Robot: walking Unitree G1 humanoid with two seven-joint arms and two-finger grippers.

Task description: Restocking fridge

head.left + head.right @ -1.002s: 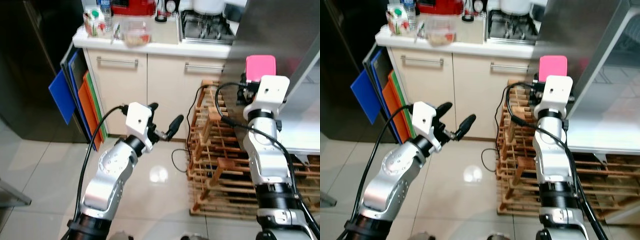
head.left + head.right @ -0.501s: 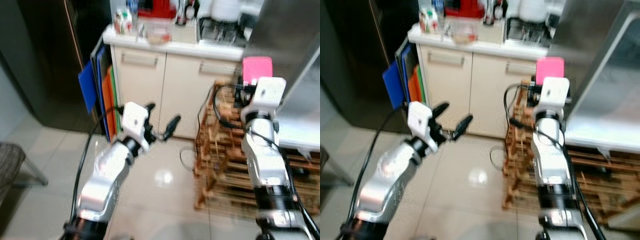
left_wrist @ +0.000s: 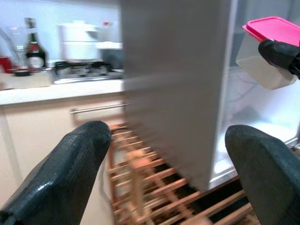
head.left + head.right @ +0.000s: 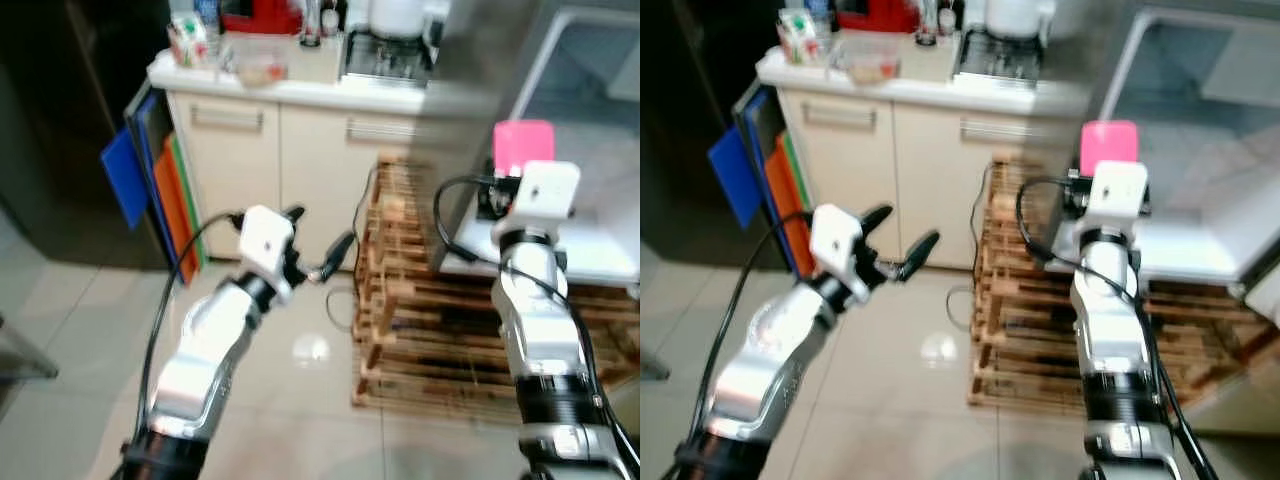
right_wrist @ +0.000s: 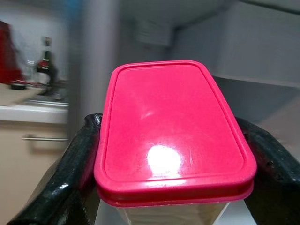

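Kitchen floor and a wooden rack (image 4: pixel 440 320) lay below me, cream cabinets (image 4: pixel 300 170) to the left, the open fridge (image 4: pixel 1200 150) ahead on the right. My right gripper (image 5: pixel 168 187) was clamped on the pink-lidded container (image 5: pixel 173 136), held up just before the fridge's pale interior, while my left gripper (image 4: pixel 318 245) hung mid-air with its fingers spread, holding nothing. I judged this the carry-in step; the next move called for reaching the container onto a shelf before letting go.

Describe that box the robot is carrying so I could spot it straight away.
Find the open fridge on the right, above the wooden rack. Before it, the right tool grips a clear tub by its sides. Its bright pink lid is the only pink thing around.
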